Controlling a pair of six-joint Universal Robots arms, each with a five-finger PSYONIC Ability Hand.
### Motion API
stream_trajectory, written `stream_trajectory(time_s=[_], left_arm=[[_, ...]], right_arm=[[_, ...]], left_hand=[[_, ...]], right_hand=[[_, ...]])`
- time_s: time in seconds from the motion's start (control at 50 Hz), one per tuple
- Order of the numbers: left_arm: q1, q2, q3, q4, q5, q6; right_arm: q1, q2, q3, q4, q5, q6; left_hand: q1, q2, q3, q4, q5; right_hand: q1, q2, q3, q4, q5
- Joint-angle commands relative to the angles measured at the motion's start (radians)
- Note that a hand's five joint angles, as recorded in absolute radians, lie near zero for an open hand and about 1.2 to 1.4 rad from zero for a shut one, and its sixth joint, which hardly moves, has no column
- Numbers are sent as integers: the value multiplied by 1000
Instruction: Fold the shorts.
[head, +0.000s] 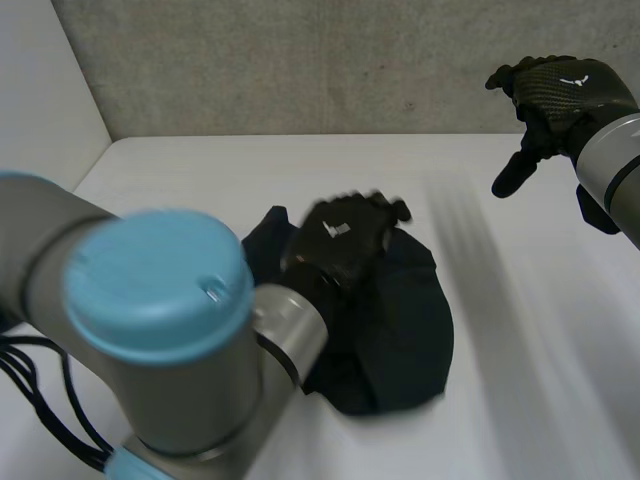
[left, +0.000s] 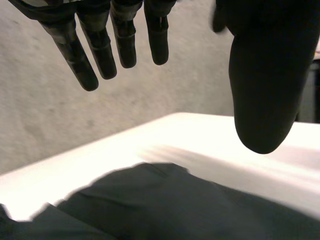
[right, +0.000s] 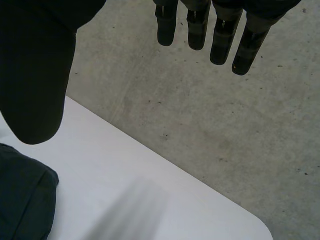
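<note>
Head view: left hand (head: 340, 240) over shorts (head: 410, 320) on table (head: 530, 360); right hand (head: 555, 95) well apart.

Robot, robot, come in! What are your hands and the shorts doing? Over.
Left hand open, above the dark shorts. Right hand open, raised off to the side. Shorts bunched on the white table. Nothing in the way.

left hand (head: 345, 238): low, fingers straight and apart | right hand (head: 556, 92): raised, fingers relaxed and apart
</note>
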Motion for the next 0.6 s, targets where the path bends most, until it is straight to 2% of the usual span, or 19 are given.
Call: stream_trajectory(time_s=[0.02, 0.16, 0.28, 0.42, 0.52, 0.6], left_arm=[[142, 135, 40, -40, -5, 20], [273, 157, 29, -120, -17, 172], [318, 144, -66, -161, -75, 200], [322, 94, -149, -155, -152, 200], [310, 40, -187, -132, -175, 197], [296, -12, -200, -88, -210, 197]], right_arm=[[12, 16, 9, 12, -62, -9], [15, 82, 44, 78, -200, -148], [18, 147, 58, 86, -228, -234], [18, 317, 32, -35, -242, -325], [18, 436, -47, -118, -300, -416], [16, 516, -133, -117, -361, -508]], left_hand=[[-8, 5, -5, 7, 16], [0, 14, 4, 16, 25], [3, 17, 7, 19, 28], [3, 17, 7, 19, 28], [3, 17, 7, 19, 28], [18, 32, 22, 33, 42]], right_hand=[[11, -49, -36, -62, -65], [11, -49, -36, -62, -65], [11, -49, -36, -62, -65], [11, -49, -36, -62, -65], [11, -49, -36, -62, -65], [11, -49, -36, -62, -65]])
